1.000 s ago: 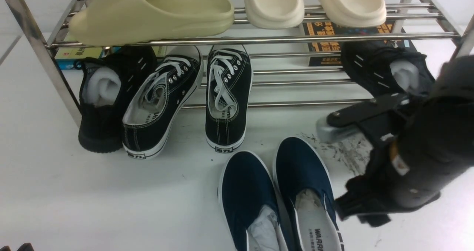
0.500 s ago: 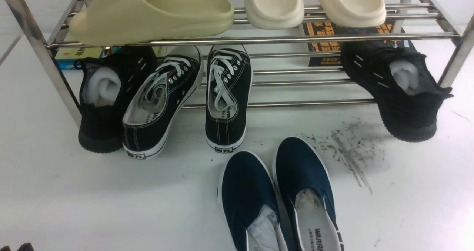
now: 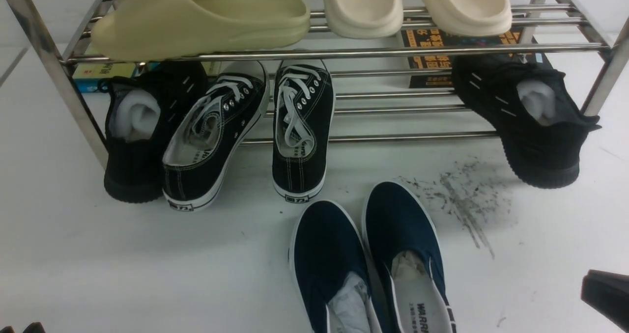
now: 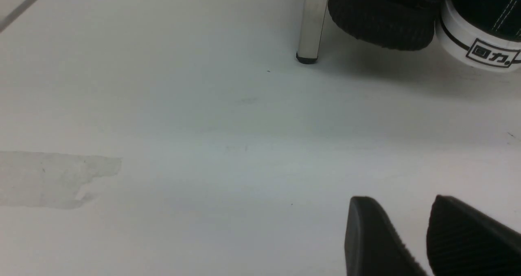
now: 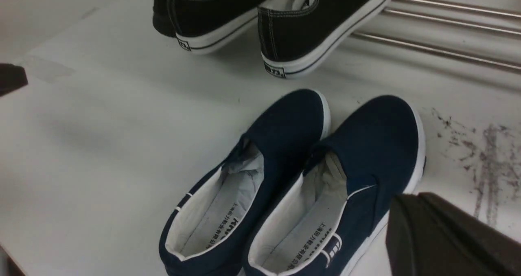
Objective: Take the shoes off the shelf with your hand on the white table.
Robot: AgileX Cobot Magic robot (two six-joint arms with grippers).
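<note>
The two navy-blue shoes (image 3: 324,254) (image 3: 403,225) lie side by side on the white table (image 3: 98,254), toes toward the shelf (image 3: 314,54) and apart from it. They also show in the right wrist view (image 5: 285,141) (image 5: 378,141), with paper stuffing inside. My right gripper (image 5: 419,196) is shut on nothing, hovering beside the heel of the right-hand shoe. Only its dark tip (image 3: 607,293) shows at the lower right edge of the front view. My left gripper (image 4: 401,200) is open over bare table near the shelf's leg (image 4: 311,23).
Black lace-up sneakers (image 3: 216,126) (image 3: 302,126) and all-black knit sneakers (image 3: 137,136) (image 3: 535,122) lean on the lower tier, heels jutting out over the table. Pale slides (image 3: 206,18) (image 3: 417,4) sit on the top tier. Dark scuff streaks (image 3: 462,200) mark the table right of the navy shoes.
My right arm has pulled back from in front of the shelf's right side. It left the front view, and now only its tip shows at the lower right. The shoes have not moved.
</note>
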